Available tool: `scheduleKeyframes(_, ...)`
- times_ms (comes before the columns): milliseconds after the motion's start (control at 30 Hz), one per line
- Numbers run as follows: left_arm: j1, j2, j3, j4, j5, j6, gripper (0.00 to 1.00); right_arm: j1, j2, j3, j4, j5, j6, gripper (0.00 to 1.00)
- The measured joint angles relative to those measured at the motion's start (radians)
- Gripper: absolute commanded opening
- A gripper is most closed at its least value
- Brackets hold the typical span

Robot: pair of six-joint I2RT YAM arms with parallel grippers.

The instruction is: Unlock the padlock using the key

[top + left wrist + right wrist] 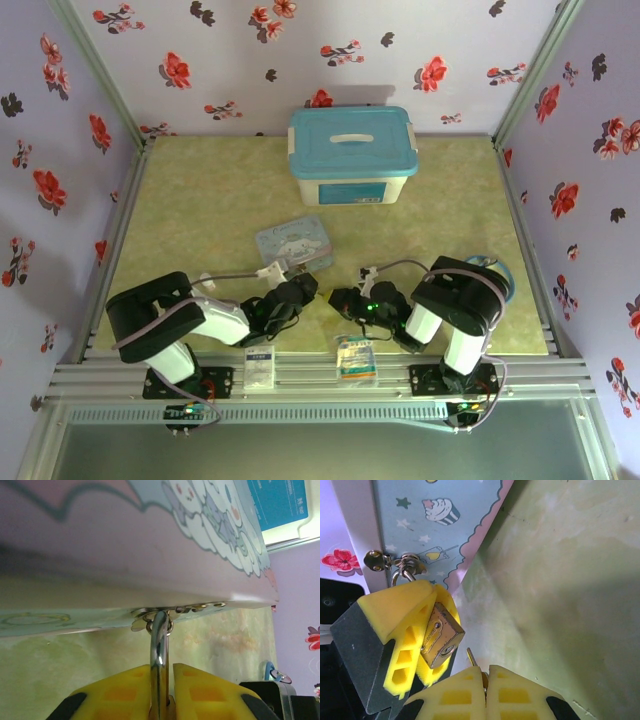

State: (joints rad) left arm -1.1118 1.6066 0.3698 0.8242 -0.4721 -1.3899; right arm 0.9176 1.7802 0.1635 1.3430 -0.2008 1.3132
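Observation:
The padlock [440, 636], brass-bodied, is clamped between the yellow fingers [400, 630] of my left gripper [167, 666], which is shut on it. Its silver shackle [159, 645] runs up through the clasp [155, 615] of the cartoon tin [210, 525]. The keyhole end faces my right gripper [486, 669]. That gripper is shut on the key [472, 656], whose thin blade sticks out of the pads. The blade tip is a short gap from the keyhole, not touching. From above, the left gripper [300, 292] and right gripper [345, 300] meet just in front of the tin [293, 245].
A blue-lidded storage box [352, 155] stands at the back middle of the green mat. Two flat printed packets [260, 366] [356, 358] lie at the near edge between the arm bases. Floral walls enclose the table on three sides.

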Motion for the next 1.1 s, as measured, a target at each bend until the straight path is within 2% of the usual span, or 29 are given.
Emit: scheduleKeyframes(1100,0.002,0.055,-0.026,0.124,-0.019,-0.074,0.00,0.017,0.000,0.025,0.013,0.034,0.002,0.00)
